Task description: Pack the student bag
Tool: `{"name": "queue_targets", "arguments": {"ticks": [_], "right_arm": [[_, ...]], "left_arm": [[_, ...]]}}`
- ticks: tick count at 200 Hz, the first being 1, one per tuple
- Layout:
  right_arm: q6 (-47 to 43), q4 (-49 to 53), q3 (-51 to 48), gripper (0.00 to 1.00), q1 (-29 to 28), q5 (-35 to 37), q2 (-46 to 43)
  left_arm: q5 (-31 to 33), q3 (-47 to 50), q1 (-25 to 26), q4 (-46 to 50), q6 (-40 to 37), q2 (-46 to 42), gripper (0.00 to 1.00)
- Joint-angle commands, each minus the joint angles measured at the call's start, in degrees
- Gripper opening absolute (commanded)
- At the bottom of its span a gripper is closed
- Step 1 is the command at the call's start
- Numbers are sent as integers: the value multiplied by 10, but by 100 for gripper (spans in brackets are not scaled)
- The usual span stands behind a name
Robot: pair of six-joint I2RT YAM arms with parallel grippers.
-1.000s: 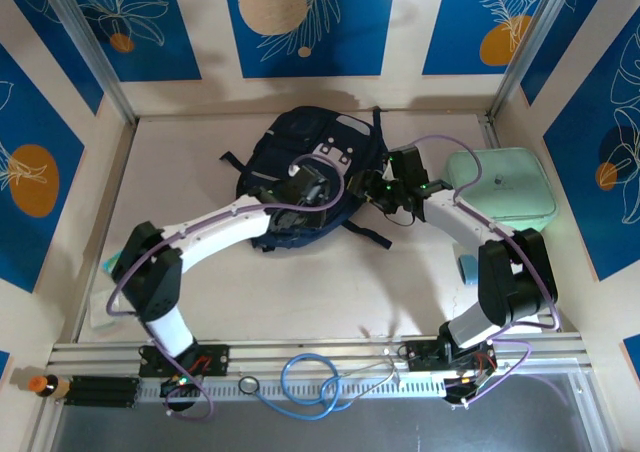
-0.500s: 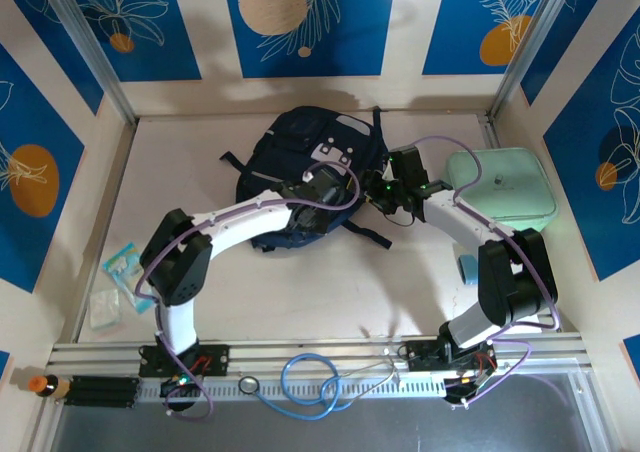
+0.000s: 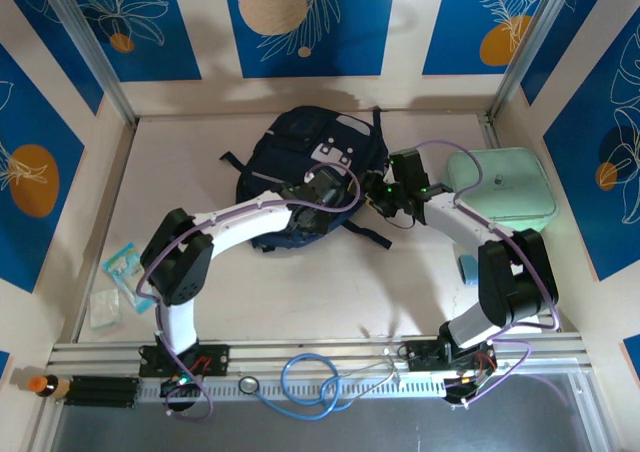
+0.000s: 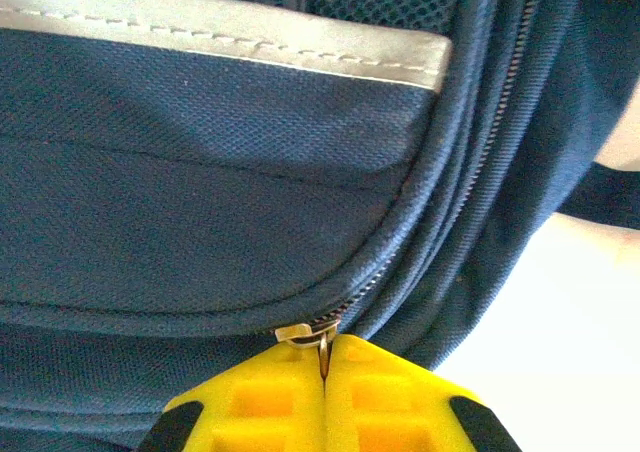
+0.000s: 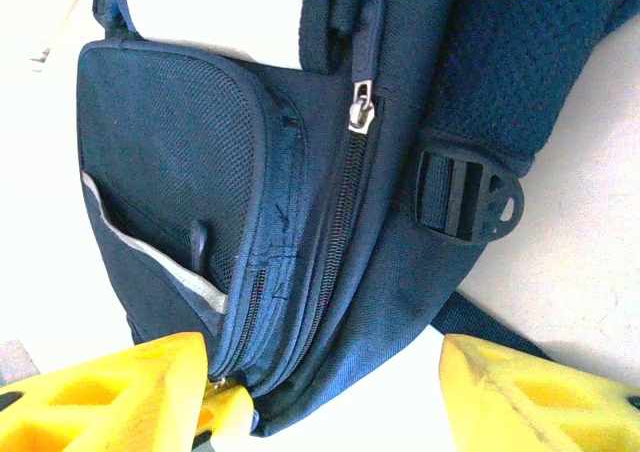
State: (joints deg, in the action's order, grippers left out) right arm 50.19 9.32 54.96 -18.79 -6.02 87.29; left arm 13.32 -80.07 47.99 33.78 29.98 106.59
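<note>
The student bag (image 3: 295, 142) lies flat near the back of the surface (image 3: 300, 282), its light grey patches up and dark straps trailing from its edges. The left arm reaches across the bag's near side, and the left gripper (image 4: 325, 364) sits at its near rim. Its yellow fingers (image 4: 270, 402) are pressed together on the small metal zipper pull (image 4: 305, 332), which pokes out between the tips. Just above that pull in the left wrist view, a pale stitched stripe (image 4: 230, 32) crosses the navy fabric, and the zip track curves away up the bag's right side.

The right gripper (image 3: 385, 200) hangs just off the bag's right edge with its jaws wide, nothing between them but the bag's corner — whether either finger touches the fabric cannot be told. From the right wrist, a second zip slider (image 5: 360, 107) shows higher on the bag, beside a mesh pocket (image 5: 165, 152). A black plastic buckle (image 5: 470, 197) shows on a strap to the slider's right.

A loose strap (image 3: 368, 235) lies on the surface at the bag's near right, under the right gripper. A mint-green case (image 3: 505, 187) sits well to the right of the bag, beyond the right arm's forearm. Two small clear packets (image 3: 120, 267) rest far to the bag's near left — well apart from it. A coiled blue cable (image 3: 310, 380) lies on the rail near the arm bases.
</note>
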Motion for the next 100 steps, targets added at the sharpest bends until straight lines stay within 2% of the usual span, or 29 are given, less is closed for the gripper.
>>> {"name": "queue_targets", "arguments": {"ticks": [1, 42, 68, 100], "right_arm": [[32, -33, -22, 63, 5, -35, -26], [117, -129, -66, 61, -1, -106, -33], [146, -140, -60, 56, -13, -117, -17], [155, -118, -34, 44, -18, -120, 14]], "left_arm": [[-81, 19, 0, -67, -42, -50, 0], [-169, 27, -1, -135, -50, -55, 0], [-185, 19, -1, -146, -43, -40, 0], [-183, 20, -1, -146, -44, -39, 0]]}}
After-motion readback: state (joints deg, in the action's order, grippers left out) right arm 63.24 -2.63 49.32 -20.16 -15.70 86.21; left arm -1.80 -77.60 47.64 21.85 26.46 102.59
